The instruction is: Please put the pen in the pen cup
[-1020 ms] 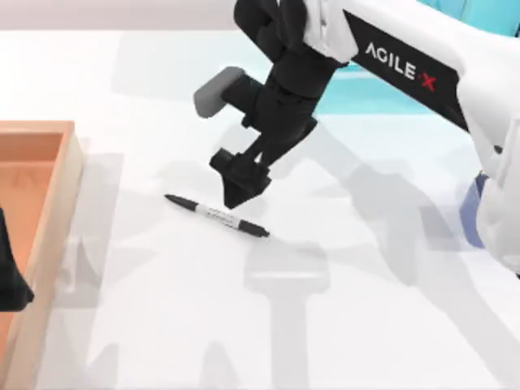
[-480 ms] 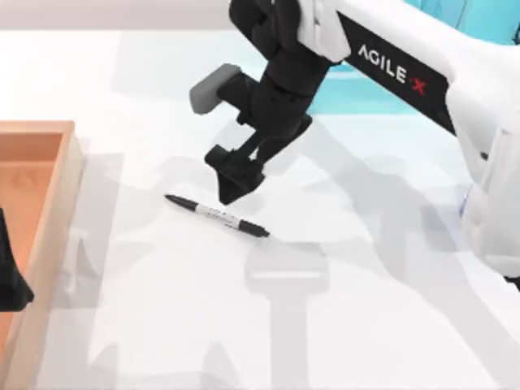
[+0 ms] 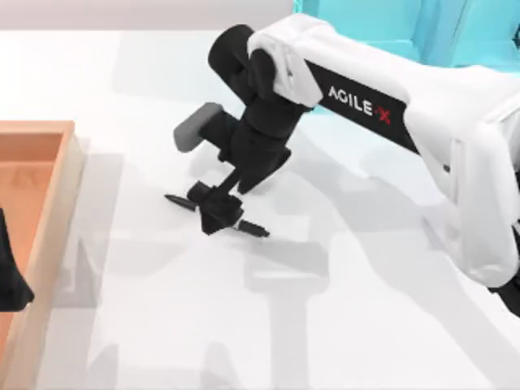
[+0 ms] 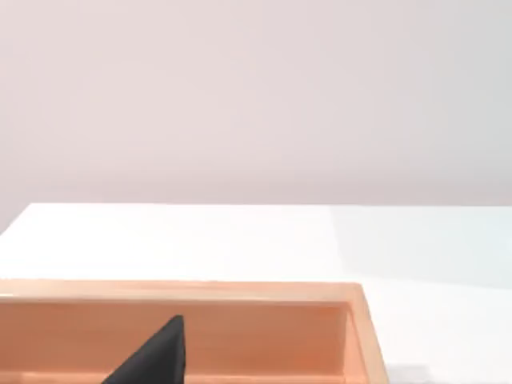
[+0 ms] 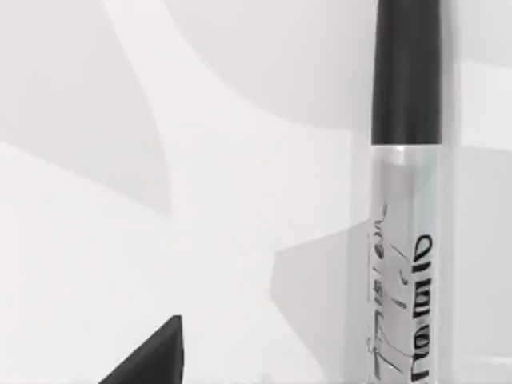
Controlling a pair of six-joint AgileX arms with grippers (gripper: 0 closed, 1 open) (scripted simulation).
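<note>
The black pen (image 3: pixel 254 230) lies slantwise on the white table, left of the middle. Its grey-white label band (image 5: pixel 404 280) fills much of the right wrist view. My right gripper (image 3: pixel 216 213) has come down onto the pen's middle, open, with its fingers on either side of the barrel. Both pen ends stick out from under it. One dark fingertip (image 5: pixel 152 356) shows beside the pen, apart from it. The pen cup is hidden behind my right arm. My left gripper (image 3: pixel 10 280) is parked at the left edge over the wooden tray.
A long wooden tray (image 3: pixel 57 175) runs along the left side; its rim (image 4: pixel 240 290) also appears in the left wrist view. A turquoise shelf unit (image 3: pixel 390 24) stands at the back right. My right arm (image 3: pixel 422 106) stretches across the table's right half.
My right gripper dropped down and slightly left, from hovering above the pen to straddling its middle. The pen has not moved. The left arm stayed still.
</note>
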